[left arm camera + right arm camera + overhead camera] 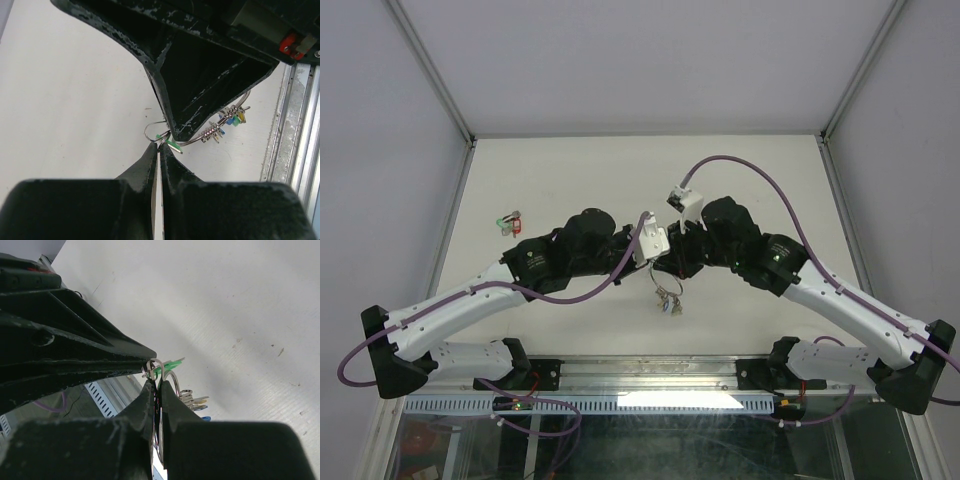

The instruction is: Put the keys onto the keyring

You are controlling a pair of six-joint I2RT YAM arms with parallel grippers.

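**Clerk:** Entry, setting: white worktop [750,180] inside a pale-walled enclosure [650,60], with both arms meeting above its middle, towards the near edge.

**Checker:** Fingers?

**Clerk:** Left gripper [158,150]: fingers pressing fully together, apparently pinching the green-tagged key [170,363] by its head. Right gripper [158,386]: fingers likewise narrowed to a sliver, clamping the wire of the keyring [195,140]. The two sets of tips are almost touching, and the green tag is sitting right at the ring's coil.

**Checker:** Outward from there?

**Clerk:** Threaded keys [668,301], with blue and yellow tags among them, are dangling below the right grip. Loose keys [508,222], tagged red and green, are lying near the worktop's left edge, well apart.

**Checker:** Step in hand?

**Clerk:** Judged: the left arm is working the green key's hole onto the wire end. Whether the coil is being split open is too small to tell.

**Checker:** Handling note?

**Clerk:** The right arm should be holding the ring rigid, close beside the split. The left should be feeding the key along the wire's curve with small rotations rather than pulling straight. A straight pull is likely to be twisting the ring out of the clamp.
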